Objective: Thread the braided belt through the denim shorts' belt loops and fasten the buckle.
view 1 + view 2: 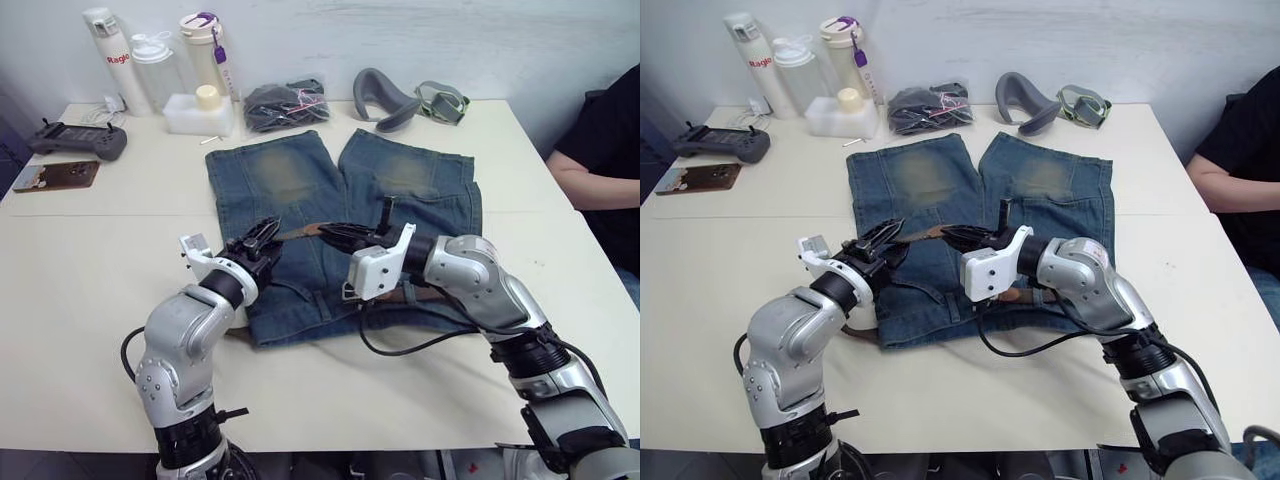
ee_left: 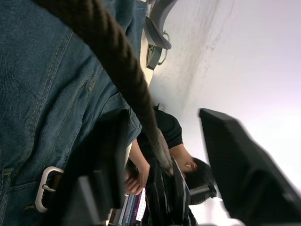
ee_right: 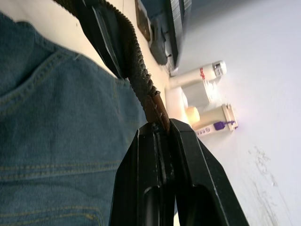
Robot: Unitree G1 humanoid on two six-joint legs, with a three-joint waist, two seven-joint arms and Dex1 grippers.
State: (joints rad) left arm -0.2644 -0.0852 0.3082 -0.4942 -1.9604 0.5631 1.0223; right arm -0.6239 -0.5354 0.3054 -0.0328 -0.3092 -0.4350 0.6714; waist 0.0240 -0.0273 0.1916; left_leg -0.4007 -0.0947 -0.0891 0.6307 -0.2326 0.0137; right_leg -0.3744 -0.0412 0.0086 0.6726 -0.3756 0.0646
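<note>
The braided belt (image 1: 300,231) is lying across the denim shorts (image 1: 300,185) near mid-table, its long axis running nine to three o'clock, tan tip toward three. The right gripper (image 1: 335,235) is pinching that tip; the left gripper (image 1: 262,238), at the belt's nine o'clock, is partly open and closing around the strap. The narrow pinch risks slipping, probably dropping the tip short of a loop.

a white table (image 1: 90,260) holds the denim shorts (image 1: 290,180), bottles (image 1: 150,65) and a controller (image 1: 78,140).
</note>
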